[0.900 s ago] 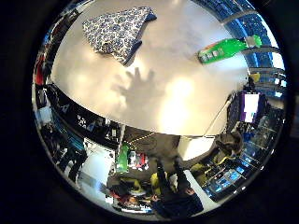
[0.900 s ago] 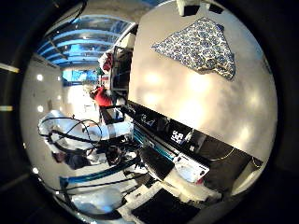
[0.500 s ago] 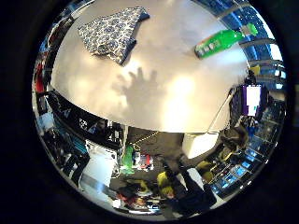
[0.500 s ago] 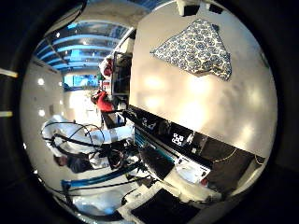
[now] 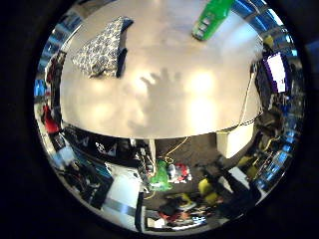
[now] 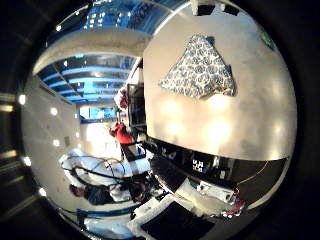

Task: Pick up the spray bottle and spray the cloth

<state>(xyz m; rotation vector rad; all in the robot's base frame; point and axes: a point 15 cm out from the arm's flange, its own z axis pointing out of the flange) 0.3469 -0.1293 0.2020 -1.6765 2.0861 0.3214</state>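
A green spray bottle (image 5: 212,19) stands upright on the white table (image 5: 209,104), far from the palm. A folded cloth with a blue and white pattern (image 6: 200,70) lies flat on the same table, well apart from the bottle. The table between the two is bare, and a hand-shaped shadow (image 5: 157,92) falls on it. No part of my right hand shows in either view, and nothing is close to the palm.
The table's front edge (image 5: 164,135) runs under the shadow. Beyond it the floor holds clutter: a green object (image 5: 160,177), a white box (image 5: 232,142) and dark equipment (image 6: 200,167). A lit monitor (image 5: 276,72) stands past the table's side.
Both views have turned, so the palm has moved. The bottle and cloth are where they were on the table.
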